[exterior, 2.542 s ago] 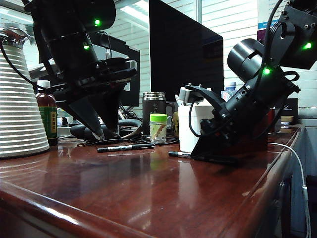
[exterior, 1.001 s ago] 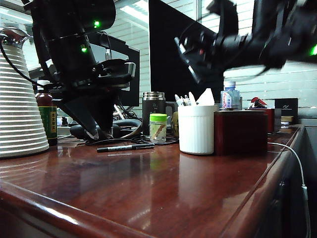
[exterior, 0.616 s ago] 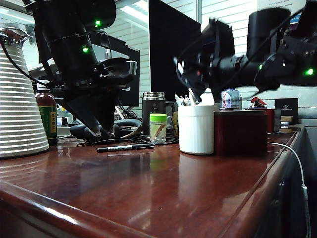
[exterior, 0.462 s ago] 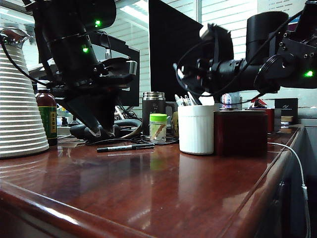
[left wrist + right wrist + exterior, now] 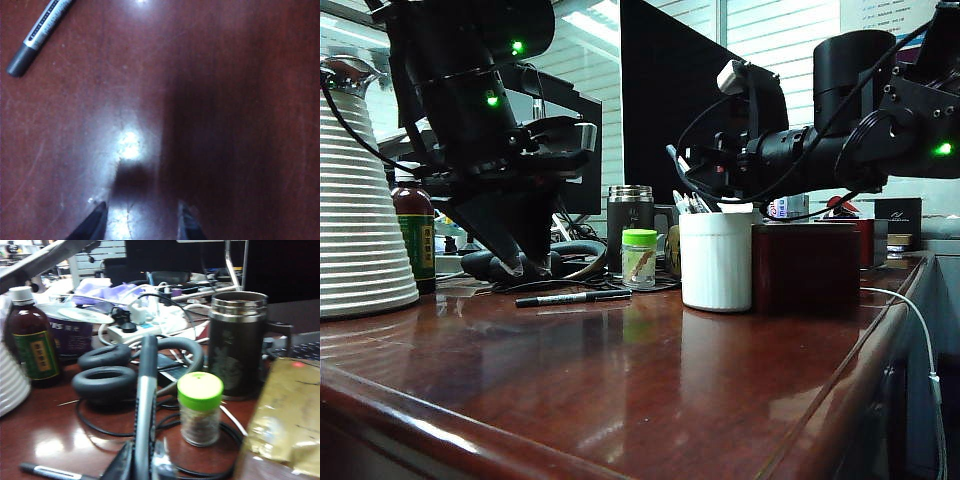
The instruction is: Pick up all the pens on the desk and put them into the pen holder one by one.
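Right gripper [image 5: 688, 172] level over white pen holder [image 5: 717, 258], jaws narrow around a slim dark pen [image 5: 144, 405]; gripped or already loosening, cannot tell. Pen tip at holder's rim, among pens already standing inside. Just past that gripper on far side: steel mug [image 5: 236, 342], green-capped jar [image 5: 200, 407], headphones [image 5: 107, 377], cables; cramped there. Dark red box [image 5: 805, 265] touching or just beside holder on side nearer desk's right edge.

Left gripper [image 5: 141, 225] low over bare desk [image 5: 225, 125], fingertips apart, nothing between. Half-wide gap. Thin black marker [image 5: 41, 34] with white print ahead and off to one side of fingertips, flat on wood, well clear of them. Same marker [image 5: 573, 297] in exterior view just in front of left gripper [image 5: 520, 268], open wood toward rounded front edge. Ribbed white cone [image 5: 360, 215] and brown bottle [image 5: 416, 235] beyond on outer side.
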`<state>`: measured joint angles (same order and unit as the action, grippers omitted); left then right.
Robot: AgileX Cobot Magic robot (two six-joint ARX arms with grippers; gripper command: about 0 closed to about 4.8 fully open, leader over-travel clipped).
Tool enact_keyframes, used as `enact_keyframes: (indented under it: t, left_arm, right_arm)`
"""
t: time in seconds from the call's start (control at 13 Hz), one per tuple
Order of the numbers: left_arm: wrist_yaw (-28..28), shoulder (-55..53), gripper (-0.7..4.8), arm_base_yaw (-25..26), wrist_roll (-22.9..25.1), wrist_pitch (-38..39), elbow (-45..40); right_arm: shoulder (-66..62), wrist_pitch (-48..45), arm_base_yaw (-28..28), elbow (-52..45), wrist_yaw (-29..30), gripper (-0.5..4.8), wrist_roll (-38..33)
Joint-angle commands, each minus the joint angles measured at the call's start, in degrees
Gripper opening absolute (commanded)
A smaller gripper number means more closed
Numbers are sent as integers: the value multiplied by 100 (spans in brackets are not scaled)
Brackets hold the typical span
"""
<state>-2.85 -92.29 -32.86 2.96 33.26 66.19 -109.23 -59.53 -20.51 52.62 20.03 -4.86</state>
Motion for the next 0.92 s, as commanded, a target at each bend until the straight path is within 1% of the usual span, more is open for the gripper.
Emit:
enact_keyframes:
  t: [0.08, 0.15, 0.23, 0.31, 0.39, 0.46, 0.54, 0.62, 0.69, 0.77, 0.85, 0.92]
  left_arm:
    - [-17, 11, 184, -2, 4, -31, 0]
    - [-17, 11, 184, -2, 4, -31, 0]
    - [-17, 11, 184, -2, 4, -31, 0]
    - [-232, 11, 184, 0, 85, -249, 0]
    - [-369, 11, 184, 26, 398, -557, 0]
    - [-402, 11, 184, 98, 610, -901, 2]
    - [-374, 7, 189, 212, 640, -1261, 4]
    - [-304, 7, 261, 385, 601, -1563, 17]
    - [61, -7, 351, 601, 590, -1716, 26]
    - [1021, -328, 374, 1051, 260, -1246, 463]
    - [1237, -636, 374, 1193, 330, -758, 898]
    - [1355, -992, 376, 1207, 476, -306, 1399]
  right_arm:
    - [26, -168, -7, 15, 282, 81, 17]
    - [26, -201, -7, 15, 282, 145, 17]
    - [35, -208, -7, 15, 282, 150, 17]
    - [337, -254, -7, 15, 284, 156, 17]
    - [555, -238, 2, 15, 284, 159, 20]
    - [826, -219, 42, 15, 302, 159, 17]
    - [1152, -116, 85, 15, 302, 172, 15]
    - [1543, 168, 197, 15, 308, 236, 15]
    - [1895, 675, 317, 17, 345, 299, 17]
    - [2430, 1917, 671, 15, 435, 306, 24]
    - [2533, 2251, 826, 15, 435, 306, 22]
    - [2577, 2376, 935, 17, 535, 306, 20]
